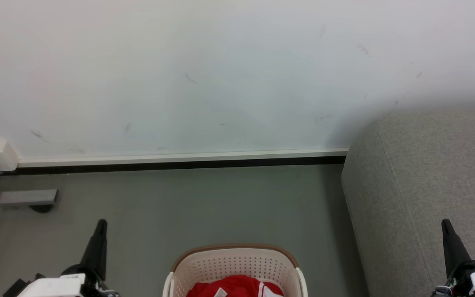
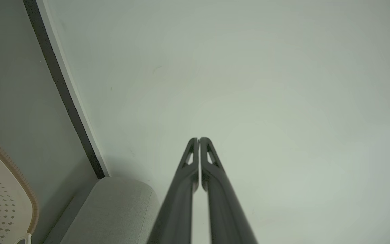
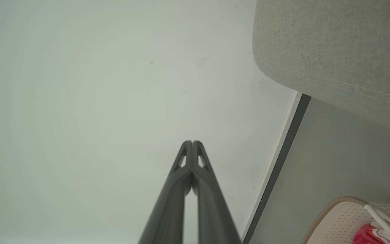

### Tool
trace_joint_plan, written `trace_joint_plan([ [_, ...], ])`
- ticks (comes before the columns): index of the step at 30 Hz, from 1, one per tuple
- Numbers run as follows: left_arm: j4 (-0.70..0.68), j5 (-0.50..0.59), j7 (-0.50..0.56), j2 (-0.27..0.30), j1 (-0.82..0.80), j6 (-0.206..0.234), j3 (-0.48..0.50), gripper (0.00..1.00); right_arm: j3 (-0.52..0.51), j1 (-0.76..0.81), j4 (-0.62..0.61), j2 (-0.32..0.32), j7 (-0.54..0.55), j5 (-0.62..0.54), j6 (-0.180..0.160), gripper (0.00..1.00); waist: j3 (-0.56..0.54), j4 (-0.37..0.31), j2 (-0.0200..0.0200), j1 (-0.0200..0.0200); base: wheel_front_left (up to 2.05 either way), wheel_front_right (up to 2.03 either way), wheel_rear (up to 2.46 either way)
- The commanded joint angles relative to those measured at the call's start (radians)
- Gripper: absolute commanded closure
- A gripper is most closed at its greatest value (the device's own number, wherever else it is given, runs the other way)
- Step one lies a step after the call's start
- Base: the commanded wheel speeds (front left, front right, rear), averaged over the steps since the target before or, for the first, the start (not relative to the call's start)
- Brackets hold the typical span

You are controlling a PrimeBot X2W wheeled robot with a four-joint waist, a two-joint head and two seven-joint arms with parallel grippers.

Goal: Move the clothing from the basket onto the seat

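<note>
Holding nothing, left claw [image 2: 199,140] and right claw [image 3: 192,142] are closed, clothing [image 1: 234,286] in basket [image 1: 233,248].

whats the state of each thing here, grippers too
basket: upright on the floor, holding the clothing
clothing: crumpled, lying in the basket
seat: apart from the basket, no clothing on the part in view
left gripper: shut, holding nothing
right gripper: shut, holding nothing

Basket [image 1: 233,264]: perforated matt plastic; clothing [image 1: 233,287]: soft cloth; seat [image 1: 427,185]: coarse woven fabric, stitched seams; wall [image 1: 221,74]: smooth, scuffed.
</note>
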Motion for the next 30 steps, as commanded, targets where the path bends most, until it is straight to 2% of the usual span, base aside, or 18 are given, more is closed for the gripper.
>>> trace_joint_plan([
  [1,-0.004,-0.015,0.003,0.003,-0.007,-0.005,0.001,1.00,-0.001,-0.014,0.002,-0.008,0.002,0.002,-0.002,1.00,0.000,0.000,0.0000,0.0000,0.00,0.00,0.00],
  [30,-0.004,-0.015,0.003,0.003,-0.007,-0.005,0.001,1.00,-0.001,-0.014,0.002,-0.008,0.002,0.002,-0.002,1.00,0.000,0.000,0.0000,0.0000,0.00,0.00,0.00],
])
